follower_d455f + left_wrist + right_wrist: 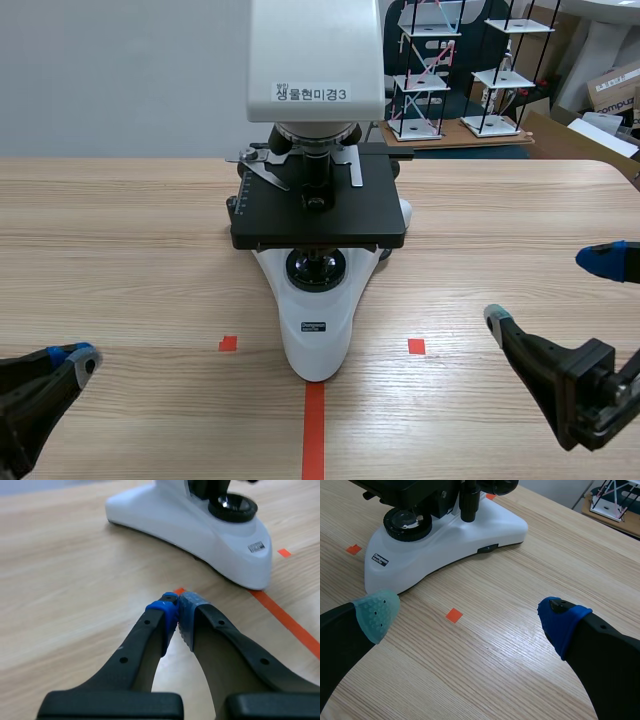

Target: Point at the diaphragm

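A white microscope point(315, 320) with a black stage point(318, 210) stands mid-table. On its base, under the stage, sits a black round lens ring point(316, 268), also visible as the ring point(408, 523) ahead of my right gripper and the ring point(232, 507) beyond my left. The stage mostly hides the black parts directly beneath it. My left gripper point(75, 357) is moving above the table at the near left, shut on nothing, its pads point(170, 611) touching. My right gripper point(548, 290) hovers at the near right of the base, open and holding nothing, with its fingers point(377, 612) wide apart.
Orange-red tape marks point(313, 425) lie on the table in front of the base. White wire-frame racks point(430, 70) and cardboard boxes point(615, 90) stand behind the table at the far right. Bare wood stretches on both sides of the microscope.
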